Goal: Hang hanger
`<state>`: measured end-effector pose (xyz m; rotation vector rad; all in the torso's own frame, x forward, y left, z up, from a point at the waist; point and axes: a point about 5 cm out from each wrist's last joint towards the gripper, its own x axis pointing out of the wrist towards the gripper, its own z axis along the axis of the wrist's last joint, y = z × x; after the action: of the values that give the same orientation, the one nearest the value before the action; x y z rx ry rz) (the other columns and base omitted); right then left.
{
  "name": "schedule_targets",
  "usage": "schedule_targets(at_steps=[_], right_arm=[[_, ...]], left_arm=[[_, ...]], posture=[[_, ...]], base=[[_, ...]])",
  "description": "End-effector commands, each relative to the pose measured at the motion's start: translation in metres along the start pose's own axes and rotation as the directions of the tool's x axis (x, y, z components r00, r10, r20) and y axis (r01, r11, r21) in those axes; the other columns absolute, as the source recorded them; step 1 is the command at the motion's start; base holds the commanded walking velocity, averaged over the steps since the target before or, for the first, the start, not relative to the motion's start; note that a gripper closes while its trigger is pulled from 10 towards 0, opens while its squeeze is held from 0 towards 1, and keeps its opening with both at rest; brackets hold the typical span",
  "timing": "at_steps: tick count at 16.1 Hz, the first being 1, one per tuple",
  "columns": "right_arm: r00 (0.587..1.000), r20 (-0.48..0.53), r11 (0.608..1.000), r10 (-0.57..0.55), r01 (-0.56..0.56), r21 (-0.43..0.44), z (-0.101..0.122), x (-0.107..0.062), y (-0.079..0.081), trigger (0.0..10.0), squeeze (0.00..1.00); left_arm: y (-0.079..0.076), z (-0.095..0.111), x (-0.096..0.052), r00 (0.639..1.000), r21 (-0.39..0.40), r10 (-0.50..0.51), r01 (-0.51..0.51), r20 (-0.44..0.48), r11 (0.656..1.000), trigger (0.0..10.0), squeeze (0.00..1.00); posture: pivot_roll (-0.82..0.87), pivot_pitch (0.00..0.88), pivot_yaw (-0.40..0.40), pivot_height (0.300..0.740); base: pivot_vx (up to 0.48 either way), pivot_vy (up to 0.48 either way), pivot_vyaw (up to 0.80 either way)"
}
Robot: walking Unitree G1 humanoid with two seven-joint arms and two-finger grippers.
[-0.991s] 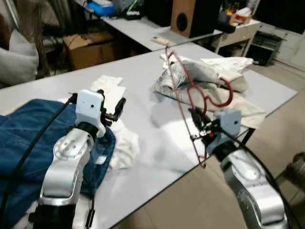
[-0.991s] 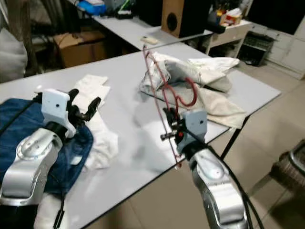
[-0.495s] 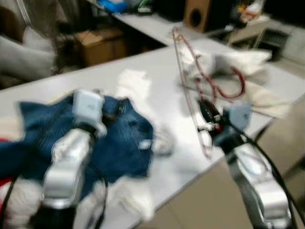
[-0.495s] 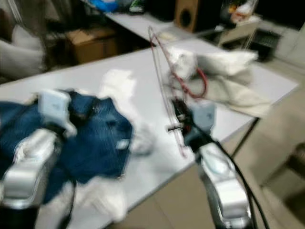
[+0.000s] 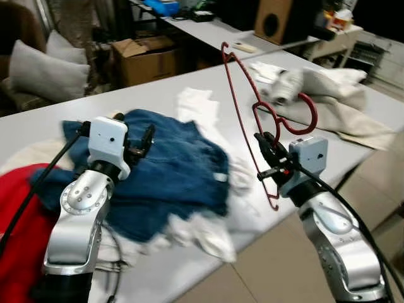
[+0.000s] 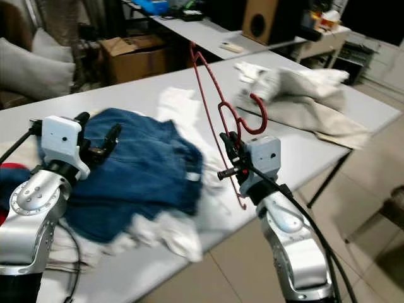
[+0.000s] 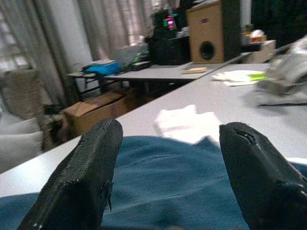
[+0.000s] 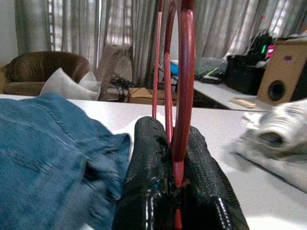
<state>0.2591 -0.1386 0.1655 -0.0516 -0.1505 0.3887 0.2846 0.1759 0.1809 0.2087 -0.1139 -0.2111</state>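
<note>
Hanger, red, was held upright, long axis steeply tilted, clamped in the right hand beside the bench edge; the left hand was kept open and empty.

No text, label, brand or number can be read in these pictures; all the surfaces are too blurred or too small.

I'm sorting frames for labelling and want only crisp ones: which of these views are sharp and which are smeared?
Left and right eye views: mostly sharp, with slight smear on the white cloth at the table's near edge. Right wrist view: the red hanger and black fingers are crisp, the blue garment blurred. Left wrist view: fingers soft, background fairly clear.
</note>
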Motion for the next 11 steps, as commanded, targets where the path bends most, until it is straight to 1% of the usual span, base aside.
schedule_targets(at_steps=[1,2,3,4,5,6,7,11], right_arm=[[0.999,0.051,1.000,0.008,-0.008,-0.002,0.007,-0.003,-0.001,10.0,0.00],[0.995,0.094,0.999,0.028,-0.030,0.019,0.012,-0.004,0.002,10.0,0.00],[0.990,0.132,0.999,0.040,-0.044,0.020,0.016,-0.005,0.004,10.0,0.00],[0.982,0.183,0.999,0.034,-0.041,0.033,0.020,-0.008,0.005,10.0,0.00],[0.974,0.225,0.996,0.014,-0.032,0.078,0.022,-0.011,0.004,10.0,0.00],[0.967,0.254,0.988,-0.017,-0.023,0.153,0.022,-0.013,0.002,10.0,0.00],[0.965,0.260,0.985,-0.022,-0.024,0.170,0.021,-0.015,0.001,10.0,0.00],[0.965,0.261,0.982,-0.010,-0.040,0.184,0.019,-0.017,-0.001,10.0,0.00]], left_arm=[[-0.002,0.009,0.002,0.999,0.005,-0.017,0.016,0.035,1.000,10.0,0.00],[0.002,0.010,0.001,0.999,0.010,-0.013,0.012,0.040,1.000,10.0,0.00],[0.004,0.010,0.001,0.999,0.013,-0.008,0.008,0.042,1.000,10.0,0.00],[0.008,0.009,-0.001,0.999,0.018,-0.002,0.002,0.040,1.000,10.0,0.00],[0.009,0.008,-0.002,0.999,0.020,0.001,-0.001,0.040,1.000,10.0,0.00],[0.010,0.008,-0.003,0.999,0.019,-0.001,0.000,0.040,1.000,10.0,0.00],[0.010,0.008,-0.003,0.999,0.018,-0.004,0.003,0.038,1.000,10.0,0.00],[0.011,0.006,-0.003,0.999,0.021,-0.009,0.008,0.032,1.000,10.0,0.00]], posture=[[-0.11,0.000,0.006,0.740],[-0.10,0.000,0.006,0.740],[-0.11,0.000,0.006,0.740],[-0.10,0.000,0.009,0.740],[-0.11,0.000,0.012,0.740],[-0.11,0.000,0.016,0.740],[-0.11,0.000,0.018,0.740],[-0.12,0.000,0.026,0.740]], base=[[0.000,0.000,0.00],[0.000,0.000,0.00],[0.000,0.000,0.00],[0.000,0.000,0.00],[0.000,0.000,0.00],[0.000,0.000,0.00],[0.000,0.000,0.00],[0.000,0.000,0.00]])
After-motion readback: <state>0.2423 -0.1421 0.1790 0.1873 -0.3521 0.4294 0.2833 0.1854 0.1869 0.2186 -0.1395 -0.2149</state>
